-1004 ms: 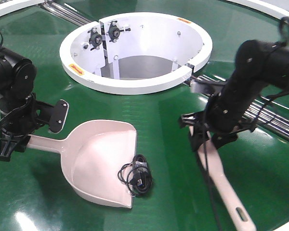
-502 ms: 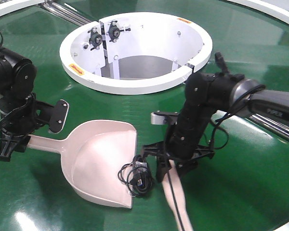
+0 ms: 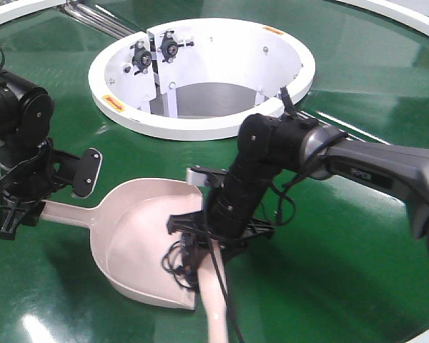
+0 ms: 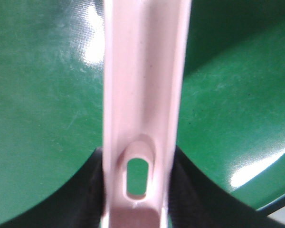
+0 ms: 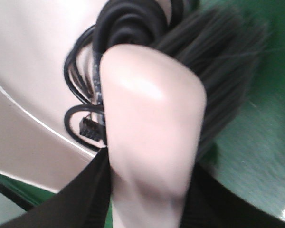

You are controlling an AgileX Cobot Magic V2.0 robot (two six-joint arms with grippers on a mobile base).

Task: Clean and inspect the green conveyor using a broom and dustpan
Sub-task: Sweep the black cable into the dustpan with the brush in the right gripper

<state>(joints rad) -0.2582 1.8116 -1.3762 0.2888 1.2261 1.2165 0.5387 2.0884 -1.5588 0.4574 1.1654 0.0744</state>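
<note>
Pink broom (image 3: 212,304) nearer dustpan (image 3: 129,236) than before

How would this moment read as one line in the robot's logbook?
phase: sweeping | left jaws: shut on dustpan handle | right jaws: shut on broom | broom head: against black cable bundle at dustpan mouth

Front camera overlooks green conveyor (image 3: 329,286); wrist cameras close.

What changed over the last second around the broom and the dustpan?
The right gripper, shut on the broom, swept leftward across the green conveyor to the front edge of the dustpan. Its bristles nudged the black cable bundle slightly left, into the pan's mouth. Unchanged: the left gripper holds the dustpan handle in the same spot, and nothing was released.
</note>
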